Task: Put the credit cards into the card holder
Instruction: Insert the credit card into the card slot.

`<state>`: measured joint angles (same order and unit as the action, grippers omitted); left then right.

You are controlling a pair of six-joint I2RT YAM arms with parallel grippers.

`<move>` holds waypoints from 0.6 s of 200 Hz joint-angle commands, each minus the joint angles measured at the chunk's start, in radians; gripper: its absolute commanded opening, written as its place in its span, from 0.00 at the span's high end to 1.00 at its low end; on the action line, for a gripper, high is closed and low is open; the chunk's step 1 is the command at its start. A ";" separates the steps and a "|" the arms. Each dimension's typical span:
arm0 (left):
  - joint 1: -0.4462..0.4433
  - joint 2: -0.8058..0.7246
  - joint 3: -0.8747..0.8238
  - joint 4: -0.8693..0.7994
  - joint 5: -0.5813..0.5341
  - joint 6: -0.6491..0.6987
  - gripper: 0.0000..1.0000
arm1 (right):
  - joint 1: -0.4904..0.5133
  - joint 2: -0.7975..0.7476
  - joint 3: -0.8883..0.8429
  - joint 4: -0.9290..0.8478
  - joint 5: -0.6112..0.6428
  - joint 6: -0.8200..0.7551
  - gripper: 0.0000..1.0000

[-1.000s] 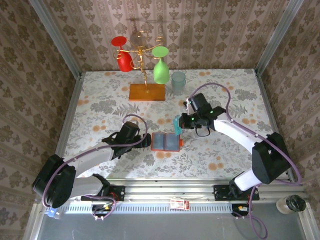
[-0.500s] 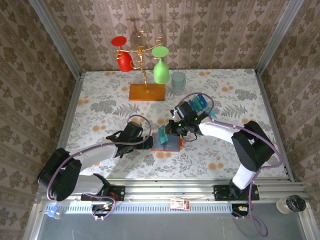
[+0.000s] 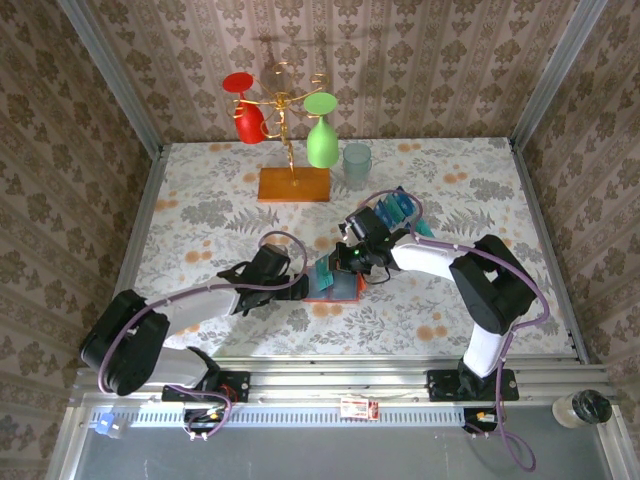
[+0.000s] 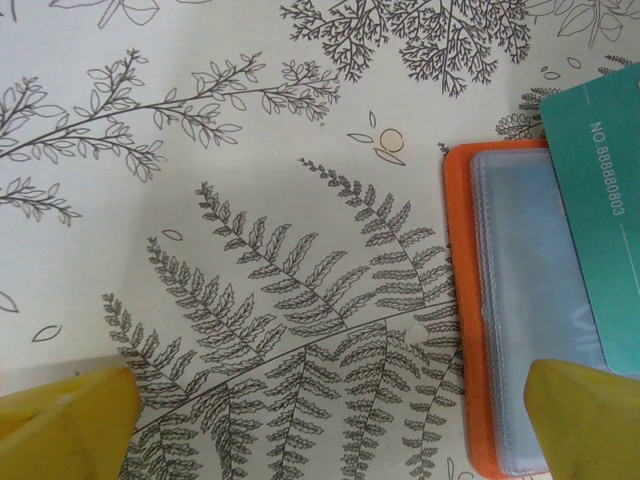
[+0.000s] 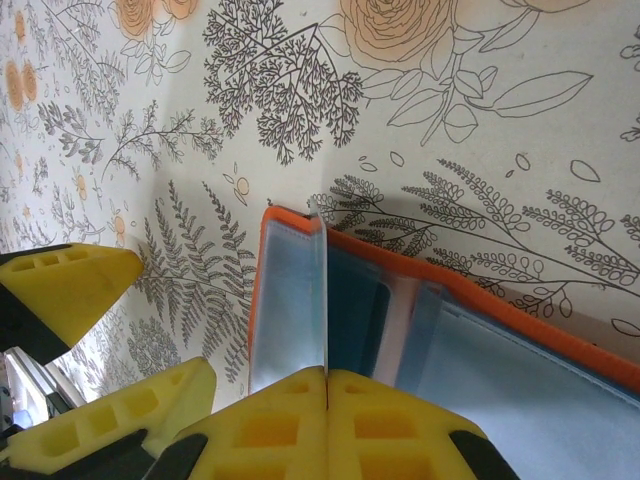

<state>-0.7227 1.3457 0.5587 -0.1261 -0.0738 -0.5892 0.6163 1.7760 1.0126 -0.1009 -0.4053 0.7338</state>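
The orange card holder [image 3: 346,291] lies open on the flowered table, its greyish-blue pockets [image 4: 523,310] facing up. My right gripper [image 3: 340,262] [image 5: 327,392] is shut on a teal credit card [image 3: 322,272] [image 4: 603,210], which shows edge-on [image 5: 320,285] over the holder's [image 5: 520,318] left pocket. I cannot tell whether its edge is inside the pocket. My left gripper [image 3: 302,285] [image 4: 325,430] is open just left of the holder, one finger [image 4: 590,420] over the holder's edge. More blue and teal credit cards [image 3: 398,208] lie beside the right arm.
At the back stands a wooden stand base [image 3: 294,184] with a gold rack holding a red glass [image 3: 245,110] and a green glass [image 3: 321,135]. A pale cup [image 3: 357,165] is next to it. Patterned walls close the table on three sides.
My right gripper has carried the teal card left, from beside the holder's right edge to over its left pocket. The left gripper has barely moved at the holder's left edge.
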 commanded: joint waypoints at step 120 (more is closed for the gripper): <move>-0.037 0.068 0.029 0.052 0.002 0.026 0.00 | 0.008 0.020 -0.014 0.006 -0.018 0.003 1.00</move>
<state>-0.7467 1.3861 0.5652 -0.0998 -0.0814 -0.5819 0.6182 1.7760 1.0122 -0.1005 -0.4053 0.7338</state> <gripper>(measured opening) 0.999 0.044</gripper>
